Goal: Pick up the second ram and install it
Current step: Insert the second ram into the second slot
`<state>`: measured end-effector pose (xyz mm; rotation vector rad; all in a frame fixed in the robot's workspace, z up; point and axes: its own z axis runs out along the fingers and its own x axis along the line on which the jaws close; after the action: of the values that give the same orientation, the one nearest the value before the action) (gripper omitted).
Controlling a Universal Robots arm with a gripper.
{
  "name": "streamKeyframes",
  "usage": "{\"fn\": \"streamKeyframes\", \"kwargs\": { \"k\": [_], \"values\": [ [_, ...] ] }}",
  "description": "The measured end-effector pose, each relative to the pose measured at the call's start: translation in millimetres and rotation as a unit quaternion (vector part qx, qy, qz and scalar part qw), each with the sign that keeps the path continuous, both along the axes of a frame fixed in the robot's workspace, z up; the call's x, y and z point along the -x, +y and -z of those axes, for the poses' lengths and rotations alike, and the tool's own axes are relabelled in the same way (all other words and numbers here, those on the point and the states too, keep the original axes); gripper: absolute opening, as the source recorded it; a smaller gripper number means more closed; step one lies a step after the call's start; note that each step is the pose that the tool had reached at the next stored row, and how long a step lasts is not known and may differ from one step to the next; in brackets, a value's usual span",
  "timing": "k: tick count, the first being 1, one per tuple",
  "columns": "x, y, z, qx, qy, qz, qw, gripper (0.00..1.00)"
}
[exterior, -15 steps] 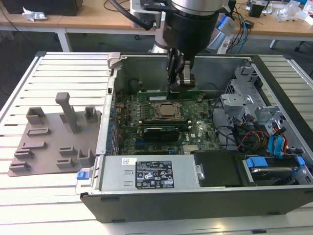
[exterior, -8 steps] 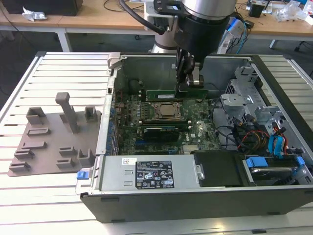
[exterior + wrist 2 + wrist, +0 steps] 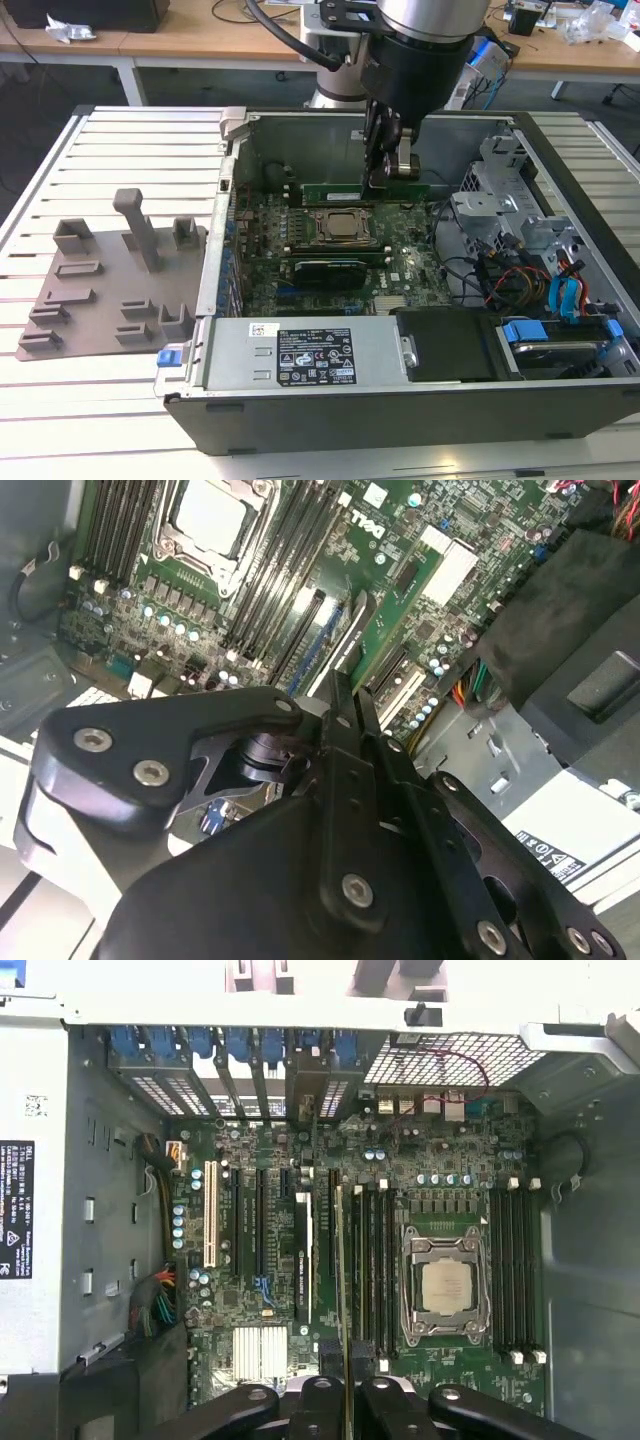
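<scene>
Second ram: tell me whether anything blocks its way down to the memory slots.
Nothing visible does. The gripper holds the second ram on edge over the memory slots beside the CPU socket; the black card stands clear alongside.

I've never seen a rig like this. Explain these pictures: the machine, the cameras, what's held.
This is one robot arm whose gripper works inside an open computer case on a slatted table. The exterior view watches from off the arm; both wrist views ride near the wrist, looking at the green motherboard. The gripper is shut on a RAM stick, a thin green board, beside the CPU socket. A grey parts tray lies at the exterior view's left.
</scene>
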<state>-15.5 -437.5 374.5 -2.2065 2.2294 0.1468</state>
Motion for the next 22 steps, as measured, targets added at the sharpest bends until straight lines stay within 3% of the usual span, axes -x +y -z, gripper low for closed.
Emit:
{"fn": "streamKeyframes", "kwargs": {
  "k": [5,15,22],
  "values": [
    [-1.5,0.1,3.7,0.0,0.0003,0.0,1.0,0.14],
    [-7.6,1.5,33.0,-0.0001,0.0022,0.0,1.0,0.14],
    [-9.5,3.1,46.3,-0.0001,0.0029,0.0,1.0,0.14]
  ]
}}
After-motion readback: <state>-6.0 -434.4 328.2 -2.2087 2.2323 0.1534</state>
